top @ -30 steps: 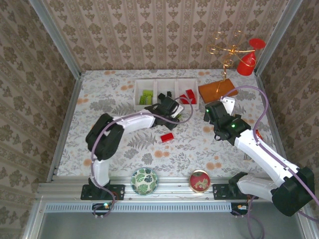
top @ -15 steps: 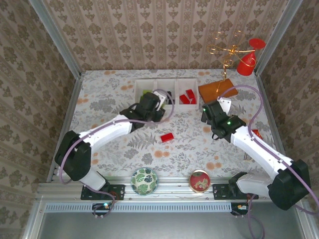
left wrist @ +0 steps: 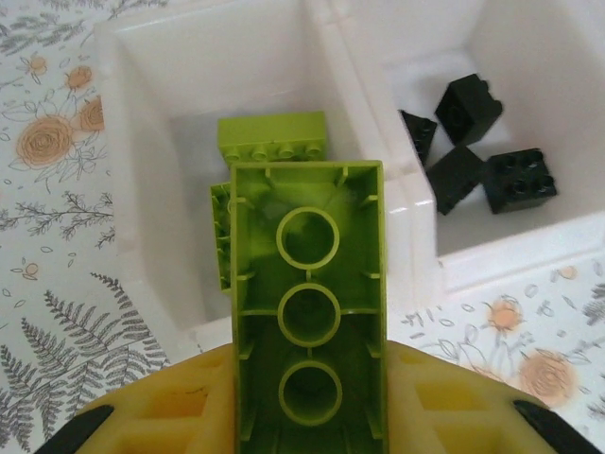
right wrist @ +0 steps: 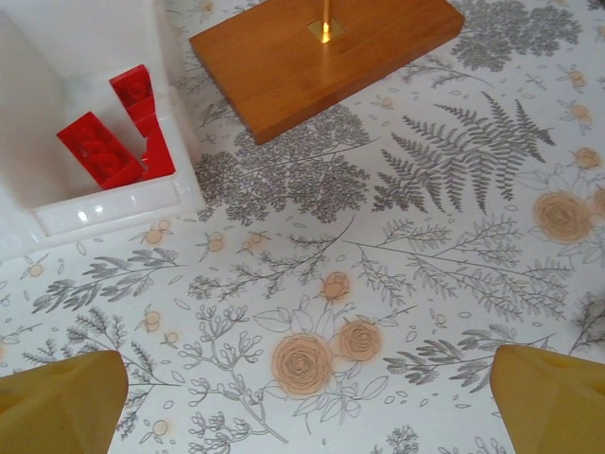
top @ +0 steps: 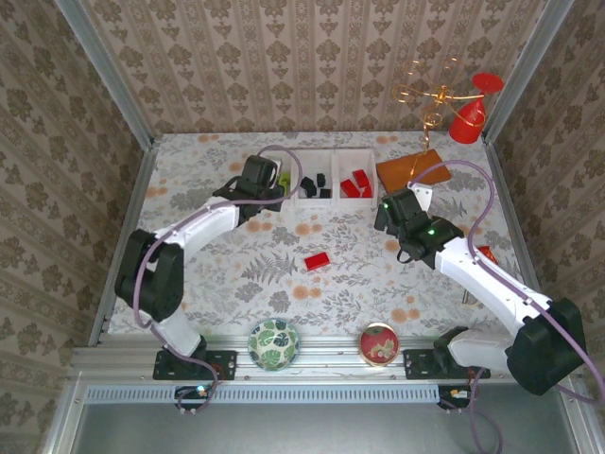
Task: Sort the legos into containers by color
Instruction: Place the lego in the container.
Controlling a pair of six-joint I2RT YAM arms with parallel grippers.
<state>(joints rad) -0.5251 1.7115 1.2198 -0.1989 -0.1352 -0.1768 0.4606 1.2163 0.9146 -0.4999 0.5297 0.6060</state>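
**Clear the rim before letting go**

The left gripper (left wrist: 307, 411) is clamped on a lime green brick (left wrist: 307, 303), underside up. The white tray (left wrist: 132, 113) lies just ahead, its green compartment (left wrist: 180, 246) straight beyond the fingertips and the black cubes (left wrist: 473, 142) ahead-right. Best to advance past the near rim, then release. The right gripper (right wrist: 302, 397) gapes wide, empty.

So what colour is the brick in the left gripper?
The brick is lime green; left wrist view.

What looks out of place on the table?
One red brick lies loose on the tablecloth, well apart from the tray, whose end compartment holds the other red bricks. Nothing else stands out.
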